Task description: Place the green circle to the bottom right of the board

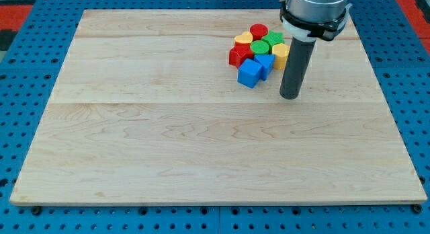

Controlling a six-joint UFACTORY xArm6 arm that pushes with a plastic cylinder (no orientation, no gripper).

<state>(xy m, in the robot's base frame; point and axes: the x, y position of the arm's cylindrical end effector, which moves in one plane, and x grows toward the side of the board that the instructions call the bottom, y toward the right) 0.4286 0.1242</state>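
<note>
The green circle (260, 46) sits in the middle of a tight cluster of blocks near the view's top, right of centre. Around it are a red cylinder (259, 31), a yellow block (243, 39), a green block (274, 39), a red block (238, 55), a blue cube (250, 72), a second blue block (264, 62) and a yellow block (281, 54). My tip (289, 96) rests on the board just to the right of and below the cluster, about a block's width from the blue cube. It touches no block.
The wooden board (201, 146) lies on a blue perforated table (27, 72). The arm's body (314, 9) hangs over the board's top right area.
</note>
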